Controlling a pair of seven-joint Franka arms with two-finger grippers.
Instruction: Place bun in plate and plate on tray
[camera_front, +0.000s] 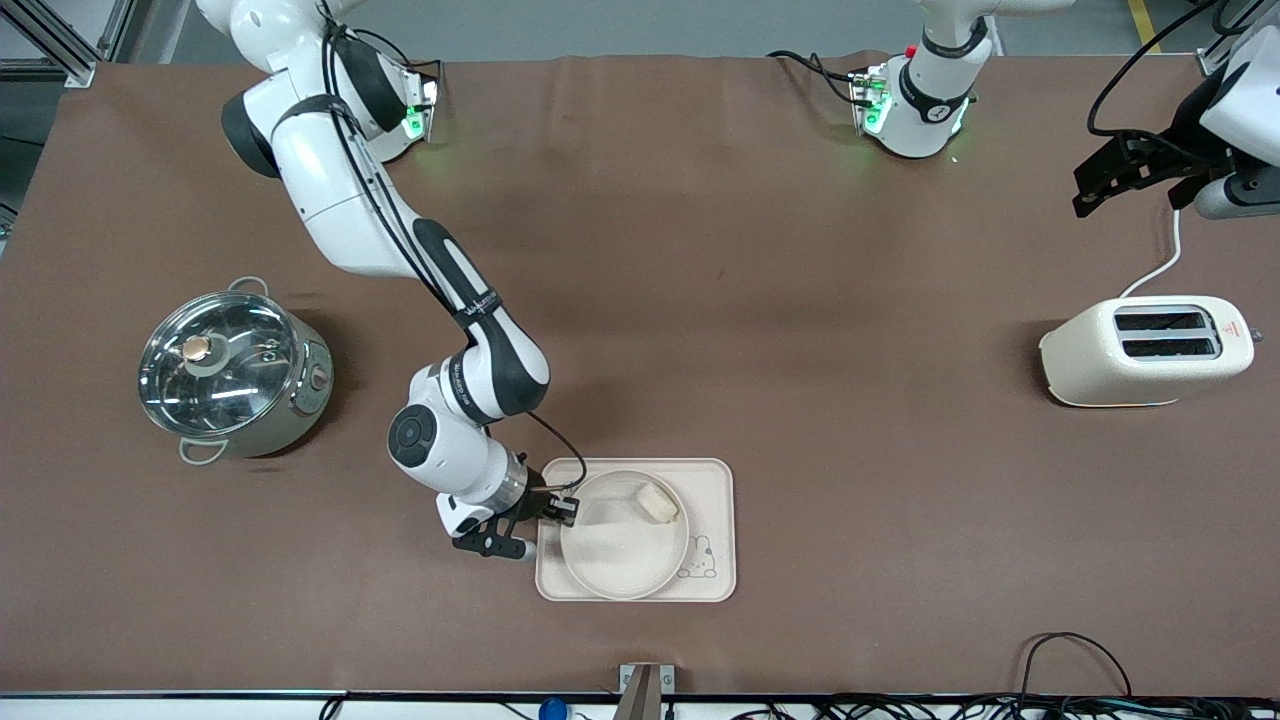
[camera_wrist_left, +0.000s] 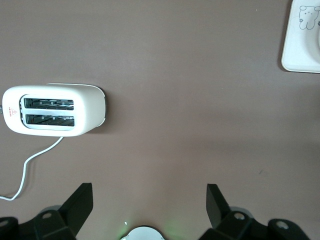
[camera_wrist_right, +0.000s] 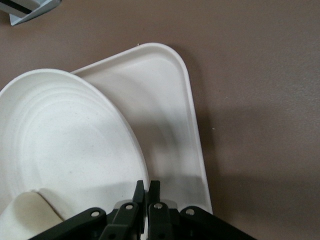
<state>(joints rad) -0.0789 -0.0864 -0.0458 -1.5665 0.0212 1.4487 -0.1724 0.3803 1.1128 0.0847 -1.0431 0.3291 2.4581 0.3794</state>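
On the brown table (camera_front: 700, 300), at about 6 o'clock in the front view, the tray (camera_front: 712, 482) is laid flat, and most of it is covered by the plate (camera_front: 620, 555) resting on it. The bun (camera_front: 658, 502) is seen inside the plate, at roughly 1 o'clock of its bowl, close to the rim. Part of the rabbit drawing is hidden by the plate's edge; the lettering cannot be made out.

The right pincer (camera_front: 560, 512) is held at the plate's 9 o'clock edge over the tray, its fingers (camera_wrist_right: 141, 192) pressed together with the plate's rim between them.

The left pincer (camera_front: 1120, 180) is kept waiting in the air at 2 o'clock of the front view, spread wide, its fingertips (camera_wrist_left: 80, 202) fully in frame. A toaster (camera_front: 1145, 350) is set toward the left arm's end, and a lidded steel pot (camera_front: 230, 375) toward the right arm's end.
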